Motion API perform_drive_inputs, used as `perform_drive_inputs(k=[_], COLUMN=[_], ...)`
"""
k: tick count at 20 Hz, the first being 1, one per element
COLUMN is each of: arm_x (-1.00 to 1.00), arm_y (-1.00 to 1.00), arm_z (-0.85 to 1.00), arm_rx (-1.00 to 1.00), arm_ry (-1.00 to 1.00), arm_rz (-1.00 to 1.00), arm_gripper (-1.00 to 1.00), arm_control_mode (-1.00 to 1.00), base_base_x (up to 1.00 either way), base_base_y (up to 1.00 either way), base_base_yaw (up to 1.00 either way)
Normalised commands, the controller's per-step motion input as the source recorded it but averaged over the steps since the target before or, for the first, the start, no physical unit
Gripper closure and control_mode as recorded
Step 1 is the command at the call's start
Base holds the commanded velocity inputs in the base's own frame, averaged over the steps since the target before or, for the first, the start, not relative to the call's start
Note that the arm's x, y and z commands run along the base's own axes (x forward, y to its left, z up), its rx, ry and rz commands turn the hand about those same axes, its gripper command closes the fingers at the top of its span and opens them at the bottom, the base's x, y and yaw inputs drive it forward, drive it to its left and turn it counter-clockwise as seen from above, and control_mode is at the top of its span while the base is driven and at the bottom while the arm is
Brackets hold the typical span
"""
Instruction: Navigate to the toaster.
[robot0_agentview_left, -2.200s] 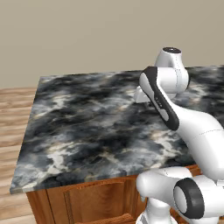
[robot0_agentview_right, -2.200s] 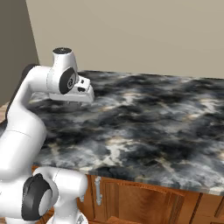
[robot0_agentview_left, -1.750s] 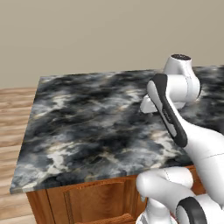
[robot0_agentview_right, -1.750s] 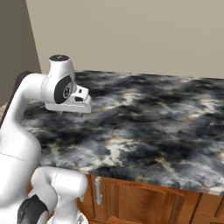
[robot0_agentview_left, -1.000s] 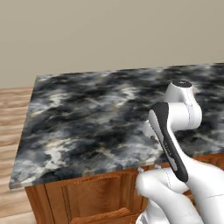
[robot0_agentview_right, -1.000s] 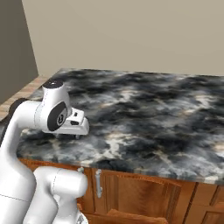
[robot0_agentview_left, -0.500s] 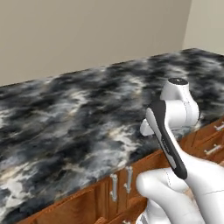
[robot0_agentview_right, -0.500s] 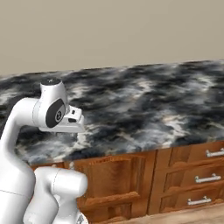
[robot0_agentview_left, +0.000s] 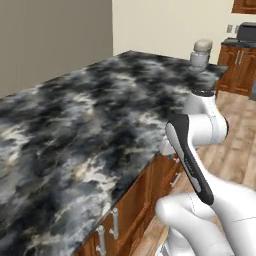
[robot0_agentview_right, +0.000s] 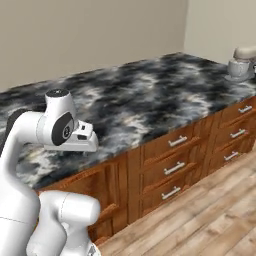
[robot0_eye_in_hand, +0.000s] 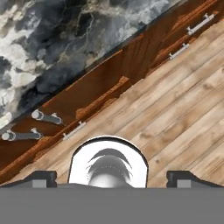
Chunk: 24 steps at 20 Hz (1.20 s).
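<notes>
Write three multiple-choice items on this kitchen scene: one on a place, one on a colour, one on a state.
1. The pale stand mixer stands:
A. on the floor
B. inside a drawer
C. at the far corner of the marble counter

2. The cabinet fronts under the counter are:
A. brown wood
B. white
C. green

3. The gripper is:
A. shut on the stand mixer
B. open, holding nothing
C. shut on a drawer handle

Key:
1 C, both base views show it on the far corner.
2 A, the panels are reddish-brown.
3 B, the hand view shows the fingertips wide apart.

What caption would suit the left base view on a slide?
White robot arm beside a dark marble counter, a pale stand mixer at its far end.
</notes>
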Motion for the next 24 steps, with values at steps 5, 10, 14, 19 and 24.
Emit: perform_drive_inputs(k=[5, 10, 14, 19, 24], arm_x=[0.0, 0.0, 0.0, 0.0, 0.0], arm_y=[0.0, 0.0, 0.0, 0.0, 0.0], arm_z=[0.0, 0.0, 0.0, 0.0, 0.0], arm_rx=[0.0, 0.0, 0.0, 0.0, 0.0], arm_ry=[0.0, 0.0, 0.0, 0.0, 0.0], arm_rz=[0.0, 0.0, 0.0, 0.0, 0.0], arm_gripper=[-1.0, -1.0, -1.0, -1.0, -1.0], arm_control_mode=[1.0, 1.0, 1.0, 1.0, 1.0], base_base_x=[0.21, 0.22, 0.32, 0.31, 0.37], base_base_y=[-0.1, -0.19, -0.27, -0.34, -0.34], base_base_yaw=[-0.69, -0.67, -0.67, -0.66, -0.58])
